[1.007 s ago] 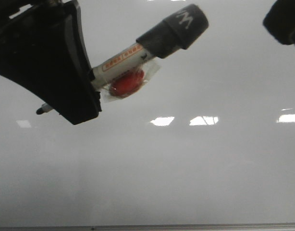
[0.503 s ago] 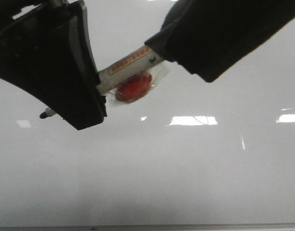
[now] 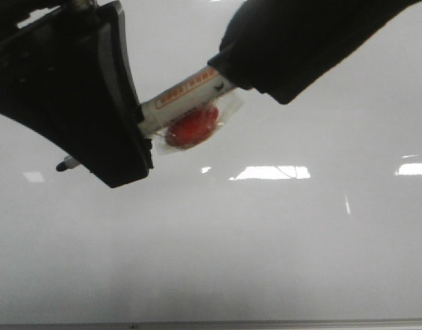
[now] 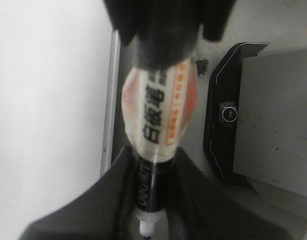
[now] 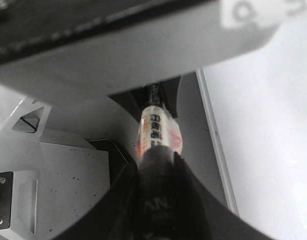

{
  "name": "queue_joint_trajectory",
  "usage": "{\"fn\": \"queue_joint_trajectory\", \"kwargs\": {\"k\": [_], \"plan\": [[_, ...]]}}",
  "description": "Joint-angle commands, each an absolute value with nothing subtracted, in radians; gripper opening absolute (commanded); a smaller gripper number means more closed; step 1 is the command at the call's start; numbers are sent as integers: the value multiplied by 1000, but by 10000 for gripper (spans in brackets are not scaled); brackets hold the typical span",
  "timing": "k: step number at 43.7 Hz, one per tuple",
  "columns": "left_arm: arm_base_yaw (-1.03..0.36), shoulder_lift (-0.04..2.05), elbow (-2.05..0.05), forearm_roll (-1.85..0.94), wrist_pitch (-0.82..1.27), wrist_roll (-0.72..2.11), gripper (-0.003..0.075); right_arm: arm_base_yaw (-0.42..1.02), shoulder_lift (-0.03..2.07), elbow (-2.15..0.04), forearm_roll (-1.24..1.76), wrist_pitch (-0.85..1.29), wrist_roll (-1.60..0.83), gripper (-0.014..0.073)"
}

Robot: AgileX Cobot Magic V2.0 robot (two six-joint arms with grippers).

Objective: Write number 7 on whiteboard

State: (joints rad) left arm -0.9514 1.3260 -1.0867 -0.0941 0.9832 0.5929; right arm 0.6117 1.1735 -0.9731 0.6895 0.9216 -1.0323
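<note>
A white marker (image 3: 187,96) with an orange label and a red round piece (image 3: 190,128) taped under it hangs slanted above the whiteboard (image 3: 266,240). Its bare black tip (image 3: 63,163) sticks out past my left gripper (image 3: 139,127), which is shut on the marker's tip end; the left wrist view shows this grip (image 4: 148,200) on the marker (image 4: 158,115). My right gripper (image 3: 238,65) is shut on the marker's dark wrapped rear end, as the right wrist view (image 5: 156,185) shows with the marker (image 5: 156,130). No number 7 shows on the board.
The board's thin metal edge strip (image 3: 266,323) runs along the near side and shows in both wrist views (image 4: 109,100) (image 5: 216,145). Beside the board stand a black-framed grey unit (image 4: 253,120) and a white speckled plate (image 5: 53,165). Bright light reflections (image 3: 273,172) lie on the board.
My right gripper came in from the upper right and closed over the marker's dark rear end. The left gripper and marker shifted slightly right, then held still.
</note>
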Motion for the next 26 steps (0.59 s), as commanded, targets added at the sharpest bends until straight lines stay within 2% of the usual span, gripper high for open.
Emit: {"fn": "queue_joint_trajectory", "kwargs": {"k": [1, 7, 9, 17, 26], "plan": [[-960, 1301, -1123, -109, 939, 589, 144, 613, 1155, -1008, 738, 901, -1043, 10], [-960, 1296, -1123, -109, 938, 582, 375, 613, 1155, -1008, 738, 903, -1043, -15], [-960, 1291, -1123, -109, 937, 582, 412, 613, 1155, -1008, 738, 903, -1043, -27], [-944, 1234, -1123, -99, 904, 527, 430, 612, 1153, -1008, 713, 887, -1012, -39], [-819, 1122, -1117, -88, 902, 456, 429, 544, 1102, -1008, 539, 881, -867, -39]]}}
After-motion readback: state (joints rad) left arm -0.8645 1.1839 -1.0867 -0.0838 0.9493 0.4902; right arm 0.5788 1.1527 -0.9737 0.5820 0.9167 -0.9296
